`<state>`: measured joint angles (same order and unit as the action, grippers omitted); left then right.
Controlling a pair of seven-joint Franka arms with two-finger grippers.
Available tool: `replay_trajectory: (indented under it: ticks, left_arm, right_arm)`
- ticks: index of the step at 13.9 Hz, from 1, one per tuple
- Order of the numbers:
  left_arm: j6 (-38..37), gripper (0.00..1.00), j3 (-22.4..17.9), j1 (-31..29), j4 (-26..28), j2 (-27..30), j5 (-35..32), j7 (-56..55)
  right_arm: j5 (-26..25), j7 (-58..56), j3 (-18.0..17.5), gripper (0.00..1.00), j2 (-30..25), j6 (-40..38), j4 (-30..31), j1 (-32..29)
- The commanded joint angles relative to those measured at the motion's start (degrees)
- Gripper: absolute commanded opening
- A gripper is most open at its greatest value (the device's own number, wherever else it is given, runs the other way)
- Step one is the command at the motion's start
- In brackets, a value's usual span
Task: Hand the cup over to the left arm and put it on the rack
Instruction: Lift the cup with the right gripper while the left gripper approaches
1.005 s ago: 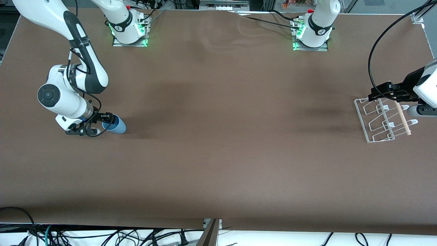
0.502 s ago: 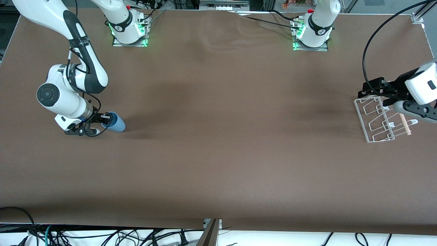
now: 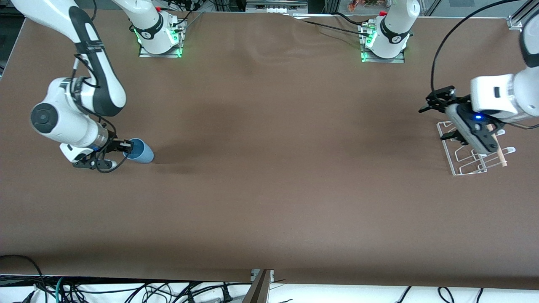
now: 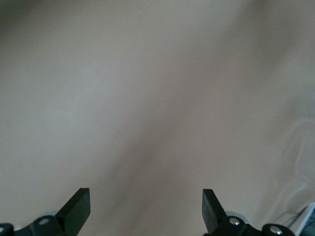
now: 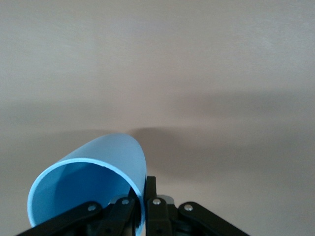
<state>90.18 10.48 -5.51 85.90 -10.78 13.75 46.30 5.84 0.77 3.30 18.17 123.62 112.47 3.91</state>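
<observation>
Small light-blue plastic tumbler cup, upright, at middle-left of frame, toward right arm's end of brown table. Right gripper clenched on cup rim, one finger inside mouth, one outside wall. Left gripper released, fingers spread, nothing held, at middle-right of frame, over corner of white wire rack with wooden dowel bar. Versus earlier frame: right fingers have pinched rim; right arm shifted slightly toward frame's left edge; left gripper turned and shifted toward frame's left, still over rack

Robotics lab: two bolted arm bases, brown covered table, loose cables along edge.
</observation>
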Motion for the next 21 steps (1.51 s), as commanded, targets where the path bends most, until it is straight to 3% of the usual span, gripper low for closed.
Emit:
replay_trajectory:
  ticks: [1,5,9,11,17,21]
  left_arm:
    - [3.7,1.0,3.1,0.0,0.5,0.3,3.6,6.1]
    - [17.0,1.0,10.1,0.0,6.3,0.3,9.2,10.6]
    - [34.0,1.0,19.5,0.1,11.8,0.2,8.6,10.9]
    - [41.2,1.0,22.2,0.6,14.5,0.2,8.5,10.8]
    - [49.5,1.0,25.5,3.5,17.3,-0.6,3.0,11.0]
    - [55.2,1.0,26.9,4.0,20.6,-0.9,0.8,11.0]
  right_arm:
    - [7.1,0.0,-0.1,0.0,-0.5,-10.9,-6.6,0.5]
    - [20.1,0.4,-0.2,0.0,-0.3,-18.6,-12.0,5.1]
    - [30.3,9.4,-0.1,0.0,1.8,-16.8,-16.3,13.4]
    - [35.4,14.6,-0.1,0.0,3.7,-14.2,-19.5,18.0]
    - [42.8,24.5,-0.1,0.0,4.5,-1.0,-21.7,29.0]
    - [43.2,30.1,-0.1,0.0,5.0,3.0,-23.3,32.2]
